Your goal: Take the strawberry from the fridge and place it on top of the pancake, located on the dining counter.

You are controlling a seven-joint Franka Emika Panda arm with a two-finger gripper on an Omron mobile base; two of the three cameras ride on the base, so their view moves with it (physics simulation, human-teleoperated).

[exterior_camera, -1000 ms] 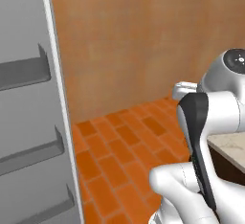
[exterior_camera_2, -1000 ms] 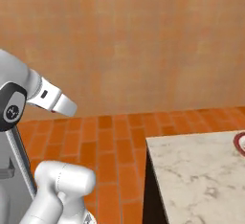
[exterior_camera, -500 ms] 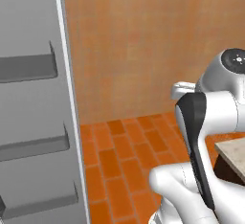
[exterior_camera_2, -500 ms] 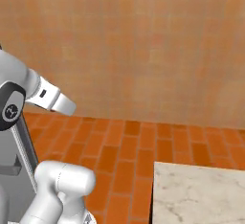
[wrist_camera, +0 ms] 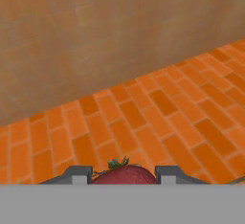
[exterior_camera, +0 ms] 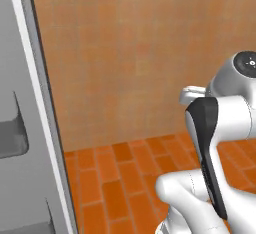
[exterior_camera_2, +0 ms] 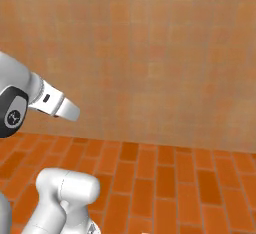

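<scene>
Strawberry (wrist_camera: 123,175) sits pinched between the two fingertips of the gripper (wrist_camera: 123,179) in the hand view, green leaves up, carried above the orange brick floor (wrist_camera: 143,122) so it can ride to the counter. Left base view has the open fridge (exterior_camera: 30,128) at the left edge with grey shelves (exterior_camera: 12,138). Right base view is mostly arm, tan wall (exterior_camera_2: 150,53) and brick floor.

A tan brick-patterned wall (exterior_camera_2: 150,53) rises over an orange brick-tile floor (wrist_camera: 143,122) with pale grout lines, evenly lit. The floor (exterior_camera: 115,178) meets the wall (exterior_camera: 125,53) in a straight seam.
</scene>
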